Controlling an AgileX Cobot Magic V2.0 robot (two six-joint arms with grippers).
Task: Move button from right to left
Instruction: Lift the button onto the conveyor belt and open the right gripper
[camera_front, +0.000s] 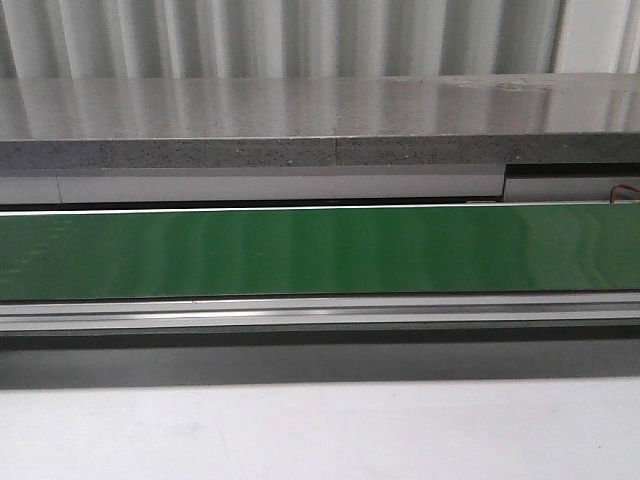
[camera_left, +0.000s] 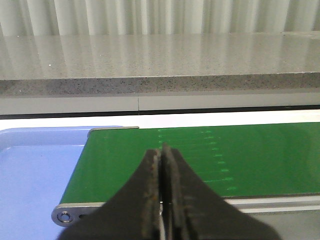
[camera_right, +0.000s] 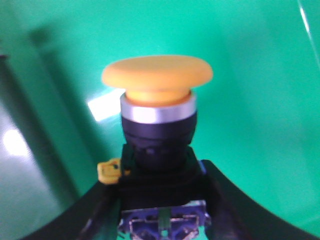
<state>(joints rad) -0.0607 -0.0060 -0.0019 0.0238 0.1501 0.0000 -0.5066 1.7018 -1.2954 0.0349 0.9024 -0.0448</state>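
Front view: a green belt (camera_front: 320, 250) runs the whole width, with a metal rail (camera_front: 320, 312) along its near edge. Behind the belt lies a grey speckled counter (camera_front: 320, 115), and behind that a pale corrugated wall (camera_front: 300, 35). Nearer than the rail is a plain white surface (camera_front: 320, 430). No arm, claw or button shows here.

Left wrist view: the left claw (camera_left: 162, 155) is pressed together, its two dark fingers (camera_left: 150, 170) meeting along a thin line with nothing between them. It hangs over the near edge of the belt (camera_left: 240, 155), close to the belt's end, where a roller cap (camera_left: 65, 216) sits in the metal frame. Beyond that end of the belt lies a light blue tray (camera_left: 35, 175). The counter (camera_left: 160, 60) runs behind the belt.

Right wrist view: the right claw (camera_right: 162, 200) is pinching the button (camera_right: 157, 130), its black fingers (camera_right: 235, 200) on either side of the button's lower body. The button stands upright in the grip: an orange-yellow mushroom cap, a silver ring beneath it, then a black collar and block, with a small yellow tab on one side and a bluish base at the bottom edge. Behind it is the belt (camera_right: 260, 75), blurred.
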